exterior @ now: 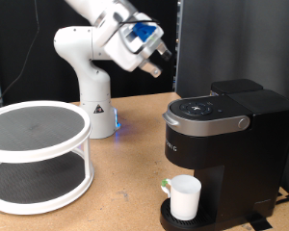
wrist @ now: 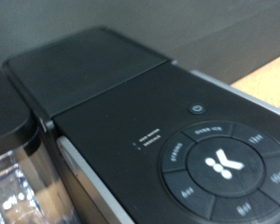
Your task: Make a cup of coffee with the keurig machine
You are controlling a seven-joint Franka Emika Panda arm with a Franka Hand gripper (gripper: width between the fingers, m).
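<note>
The black keurig machine (exterior: pixel 222 144) stands at the exterior view's right, lid closed, with a silver-grey lid handle and black button panel. The white cup (exterior: pixel 185 196) sits upright on its round drip tray under the spout, with a green mark at its handle side. My gripper (exterior: pixel 158 64) hangs in the air above and to the exterior view's left of the machine's top, touching nothing, with nothing between its fingers. The wrist view shows the keurig machine's top (wrist: pixel 112 84) and round button panel (wrist: pixel 222 166) close below; my fingers do not show there.
A white two-tier round rack (exterior: pixel 37 154) with dark mesh shelves stands at the exterior view's left. The arm's white base (exterior: pixel 94 106) is behind it. A dark panel stands behind the machine. The wooden tabletop (exterior: pixel 125 192) lies between rack and machine.
</note>
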